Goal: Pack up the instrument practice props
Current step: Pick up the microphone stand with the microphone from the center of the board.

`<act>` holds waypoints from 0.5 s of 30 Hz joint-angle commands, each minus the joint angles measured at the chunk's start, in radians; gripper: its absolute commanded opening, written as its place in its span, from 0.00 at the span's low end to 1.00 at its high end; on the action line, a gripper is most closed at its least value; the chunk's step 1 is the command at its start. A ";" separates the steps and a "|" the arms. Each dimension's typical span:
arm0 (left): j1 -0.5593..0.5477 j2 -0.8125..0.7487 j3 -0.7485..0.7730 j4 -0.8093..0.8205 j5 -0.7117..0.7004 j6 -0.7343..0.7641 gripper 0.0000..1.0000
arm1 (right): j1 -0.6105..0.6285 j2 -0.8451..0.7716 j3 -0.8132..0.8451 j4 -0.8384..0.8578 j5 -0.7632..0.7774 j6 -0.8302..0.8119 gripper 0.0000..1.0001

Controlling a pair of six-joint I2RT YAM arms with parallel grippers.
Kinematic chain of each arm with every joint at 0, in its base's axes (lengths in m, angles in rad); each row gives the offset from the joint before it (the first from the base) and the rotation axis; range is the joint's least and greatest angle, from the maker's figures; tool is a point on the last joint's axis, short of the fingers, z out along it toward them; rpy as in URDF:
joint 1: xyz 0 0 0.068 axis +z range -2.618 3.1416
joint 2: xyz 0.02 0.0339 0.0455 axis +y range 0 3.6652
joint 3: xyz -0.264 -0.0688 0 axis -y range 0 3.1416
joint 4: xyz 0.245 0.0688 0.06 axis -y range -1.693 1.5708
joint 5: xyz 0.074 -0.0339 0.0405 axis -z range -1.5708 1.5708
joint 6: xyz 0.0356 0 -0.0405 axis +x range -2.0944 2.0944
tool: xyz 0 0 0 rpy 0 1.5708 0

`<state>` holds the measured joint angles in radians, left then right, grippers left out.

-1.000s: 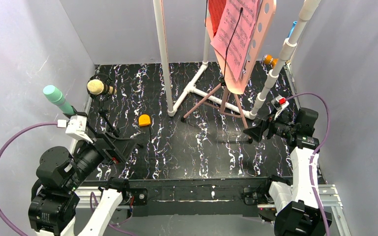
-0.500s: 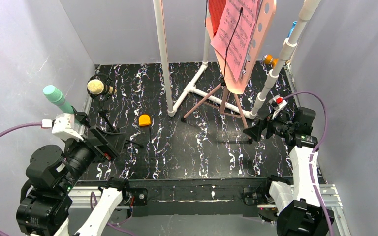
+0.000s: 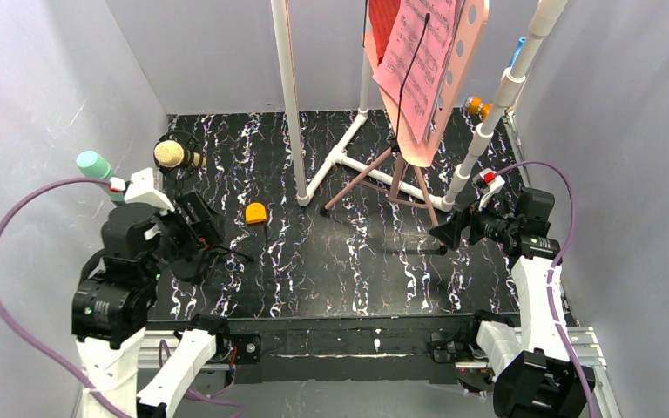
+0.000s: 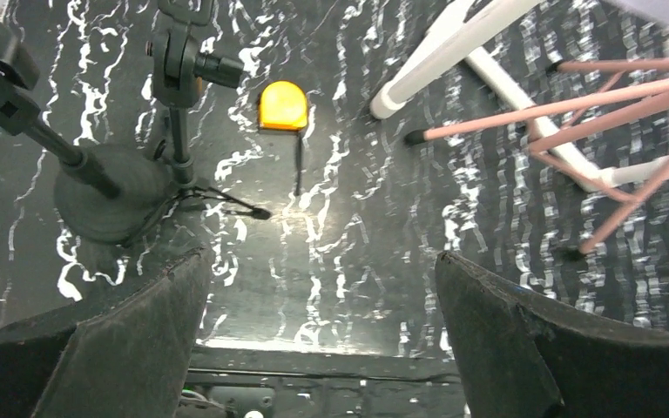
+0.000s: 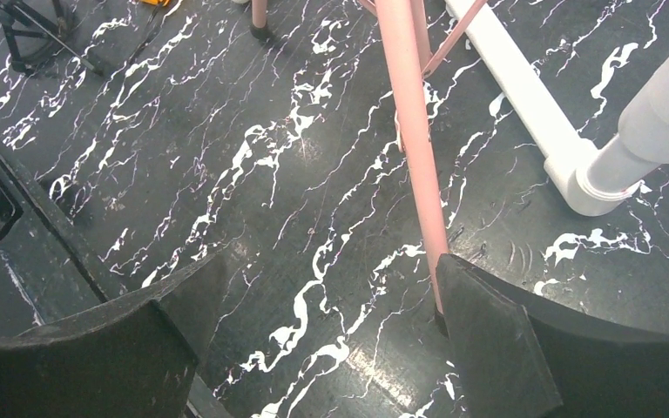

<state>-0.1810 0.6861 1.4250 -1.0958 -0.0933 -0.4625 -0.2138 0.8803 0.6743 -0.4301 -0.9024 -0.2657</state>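
Pink music stand [image 3: 469, 48] rises at the back right of the black marbled table [image 3: 357, 261]. Its tripod legs [image 3: 383, 178] cross the base pipes of the white pipe frame [image 3: 292, 104]. Pink sheet music [image 3: 418, 61] leans on its desk, with the red folder [image 3: 385, 22] showing at the sheet's upper left (only the overhead view reaches that high). By the left wall the mint-green microphone [image 3: 93, 163] and the yellow microphone [image 3: 170, 154] sit on black stands [image 3: 183, 205].

Left gripper [image 3: 205, 235] hangs above the table beside those stands, jaws spread wide and holding nothing. Its wrist camera shows a round stand base [image 4: 109, 200] and a small orange object [image 4: 283, 104] on the table, but no microphone heads.

Right gripper [image 5: 329, 259] is likewise wide open and empty. Its wrist view shows one pink leg running down to the inner edge of one finger [image 5: 505, 348]; whether they touch I cannot tell.
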 commanded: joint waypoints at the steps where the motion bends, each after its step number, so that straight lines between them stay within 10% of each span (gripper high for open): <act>1: -0.005 -0.045 -0.125 0.131 -0.072 0.127 1.00 | 0.005 0.001 0.013 0.044 0.006 -0.007 1.00; 15: -0.004 -0.177 -0.540 0.535 -0.211 0.344 1.00 | 0.003 0.021 0.005 0.059 0.022 -0.004 1.00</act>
<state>-0.1810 0.5133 0.9600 -0.7151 -0.2462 -0.1997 -0.2134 0.8909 0.6739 -0.4126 -0.8871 -0.2657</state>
